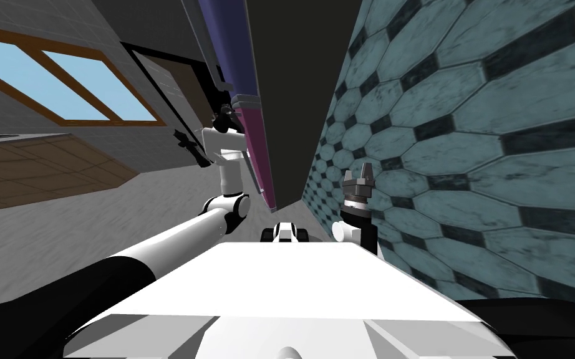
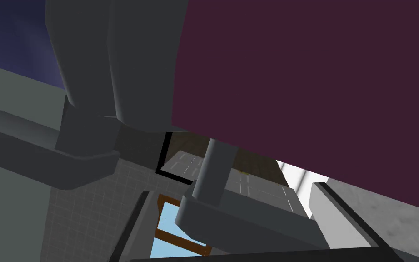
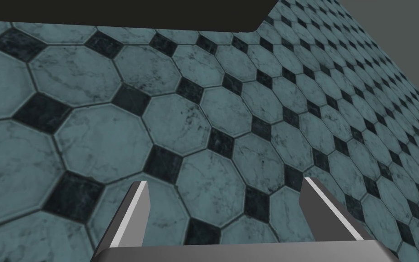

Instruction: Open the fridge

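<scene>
Left gripper (image 2: 230, 188): fingers apart, with the grey handle (image 2: 213, 163) of the maroon fridge door (image 2: 317, 82) standing between them. Right gripper (image 3: 224, 184): fingers apart, nothing between them.

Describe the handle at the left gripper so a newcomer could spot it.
Find the fridge beside the teal tiled wall; its lower door is magenta. The handle is the slim grey bar on that door, between the open fingers of the left gripper, unlike the bulkier handle by the navy door.
</scene>
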`<state>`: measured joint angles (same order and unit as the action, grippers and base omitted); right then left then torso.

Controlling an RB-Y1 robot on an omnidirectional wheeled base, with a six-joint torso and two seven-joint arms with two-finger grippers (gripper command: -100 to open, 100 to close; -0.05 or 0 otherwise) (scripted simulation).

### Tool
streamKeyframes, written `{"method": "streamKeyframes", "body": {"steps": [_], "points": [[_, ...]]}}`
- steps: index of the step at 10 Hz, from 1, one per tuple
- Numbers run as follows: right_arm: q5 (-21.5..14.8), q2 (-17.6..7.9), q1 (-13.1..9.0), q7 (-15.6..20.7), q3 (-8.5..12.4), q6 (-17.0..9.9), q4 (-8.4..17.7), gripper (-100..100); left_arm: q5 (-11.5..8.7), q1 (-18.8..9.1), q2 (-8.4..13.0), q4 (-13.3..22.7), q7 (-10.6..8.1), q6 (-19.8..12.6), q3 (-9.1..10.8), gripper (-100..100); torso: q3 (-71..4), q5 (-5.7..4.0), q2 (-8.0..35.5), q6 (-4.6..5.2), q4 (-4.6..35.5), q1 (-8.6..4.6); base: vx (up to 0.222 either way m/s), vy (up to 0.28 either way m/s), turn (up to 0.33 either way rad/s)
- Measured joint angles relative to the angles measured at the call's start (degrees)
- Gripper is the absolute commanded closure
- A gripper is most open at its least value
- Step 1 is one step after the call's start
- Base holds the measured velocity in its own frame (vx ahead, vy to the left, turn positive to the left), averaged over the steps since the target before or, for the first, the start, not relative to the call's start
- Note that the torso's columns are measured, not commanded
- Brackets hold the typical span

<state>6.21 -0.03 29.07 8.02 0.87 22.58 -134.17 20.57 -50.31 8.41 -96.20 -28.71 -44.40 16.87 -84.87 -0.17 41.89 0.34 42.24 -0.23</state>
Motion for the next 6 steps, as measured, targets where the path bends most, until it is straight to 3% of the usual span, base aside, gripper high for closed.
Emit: {"method": "streamKeyframes", "body": {"steps": [6], "points": [[0.00,0.00,0.00,0.00,0.00,0.00,0.00,0,4.21,-8.65,-0.76,5.32,-1.38,-8.52,4.61,-100,0.11,0.01,0.15,-0.01,0.00,-0.01,0.012,-0.069,0.072]]}}
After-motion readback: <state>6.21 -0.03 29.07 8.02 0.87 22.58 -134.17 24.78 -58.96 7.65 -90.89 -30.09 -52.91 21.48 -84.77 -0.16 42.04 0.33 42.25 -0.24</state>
